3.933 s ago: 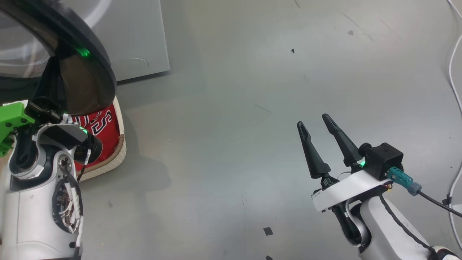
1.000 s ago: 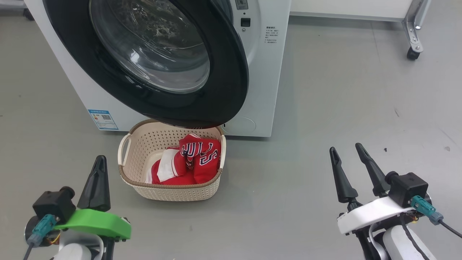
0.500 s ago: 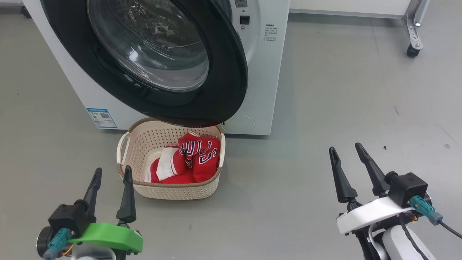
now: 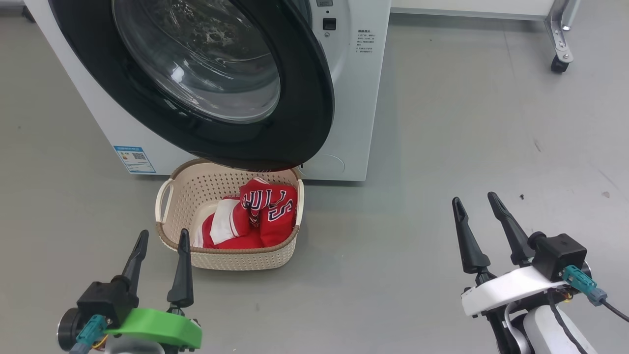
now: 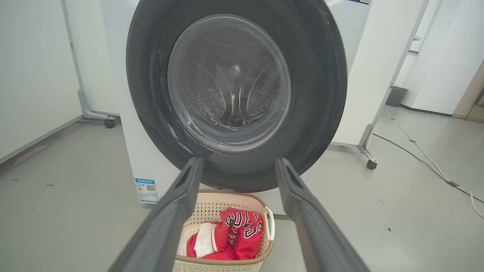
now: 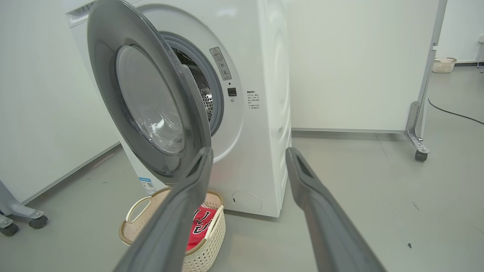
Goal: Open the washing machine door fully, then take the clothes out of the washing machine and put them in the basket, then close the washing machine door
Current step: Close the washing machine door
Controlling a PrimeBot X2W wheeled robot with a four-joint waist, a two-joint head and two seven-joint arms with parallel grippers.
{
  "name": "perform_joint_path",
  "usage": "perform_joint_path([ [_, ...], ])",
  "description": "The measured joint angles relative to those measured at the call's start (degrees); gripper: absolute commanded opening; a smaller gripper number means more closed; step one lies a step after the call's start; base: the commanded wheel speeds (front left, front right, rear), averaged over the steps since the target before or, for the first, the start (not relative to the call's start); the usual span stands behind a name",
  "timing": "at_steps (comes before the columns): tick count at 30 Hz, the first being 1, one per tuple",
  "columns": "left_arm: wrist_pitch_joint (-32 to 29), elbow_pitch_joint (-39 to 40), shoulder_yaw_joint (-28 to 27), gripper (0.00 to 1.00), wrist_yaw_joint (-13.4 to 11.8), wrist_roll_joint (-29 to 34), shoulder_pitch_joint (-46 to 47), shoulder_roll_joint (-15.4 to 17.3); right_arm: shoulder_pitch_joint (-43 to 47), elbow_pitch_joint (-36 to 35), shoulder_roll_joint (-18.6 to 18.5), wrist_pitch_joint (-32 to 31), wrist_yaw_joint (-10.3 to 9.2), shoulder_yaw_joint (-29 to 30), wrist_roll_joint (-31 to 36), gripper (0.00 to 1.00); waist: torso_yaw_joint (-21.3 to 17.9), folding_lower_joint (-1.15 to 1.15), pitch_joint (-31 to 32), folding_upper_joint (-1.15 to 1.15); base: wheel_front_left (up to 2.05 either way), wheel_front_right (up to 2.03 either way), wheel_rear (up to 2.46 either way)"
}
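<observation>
The white washing machine (image 4: pixel 351 98) stands ahead with its black-rimmed door (image 4: pixel 196 78) swung partly out over the basket; the right wrist view shows a gap between the door (image 6: pixel 151 102) and the drum opening. The cream basket (image 4: pixel 228 258) sits on the floor under the door, holding the clothes (image 4: pixel 260 211), a red jersey with white fabric. My left gripper (image 4: pixel 163 238) hovers open and empty just in front of the basket's near left corner. My right gripper (image 4: pixel 476 201) is open and empty, well to the right over bare floor.
Grey floor stretches to the right of the machine. A white partition on a wheeled metal foot (image 4: pixel 557 61) stands at the back right. A cable (image 5: pixel 427 155) runs across the floor on the right. Another small basket (image 6: pixel 443 65) sits far behind.
My left gripper went from shut to open and moved a good way. The head camera has swung a lot toward the machine; the right gripper rose and turned a little.
</observation>
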State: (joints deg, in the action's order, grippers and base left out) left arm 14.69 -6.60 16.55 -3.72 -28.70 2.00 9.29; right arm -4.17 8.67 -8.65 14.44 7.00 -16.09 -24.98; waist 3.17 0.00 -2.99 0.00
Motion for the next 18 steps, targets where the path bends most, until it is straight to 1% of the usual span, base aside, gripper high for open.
perform_joint_path([
  [7,0.0,0.0,-0.6,1.00,0.5,0.9,-0.5,-1.1,0.0,0.0,0.1,0.0,0.00,0.7,0.4,1.00,-0.2,0.00,0.0,0.00,0.00,0.00,0.00],
  [18,0.0,-0.3,-1.6,1.00,1.5,2.3,-1.1,-1.8,0.0,0.1,0.4,0.0,0.00,0.8,0.5,1.00,-0.3,0.00,0.5,0.00,0.00,0.00,0.00],
])
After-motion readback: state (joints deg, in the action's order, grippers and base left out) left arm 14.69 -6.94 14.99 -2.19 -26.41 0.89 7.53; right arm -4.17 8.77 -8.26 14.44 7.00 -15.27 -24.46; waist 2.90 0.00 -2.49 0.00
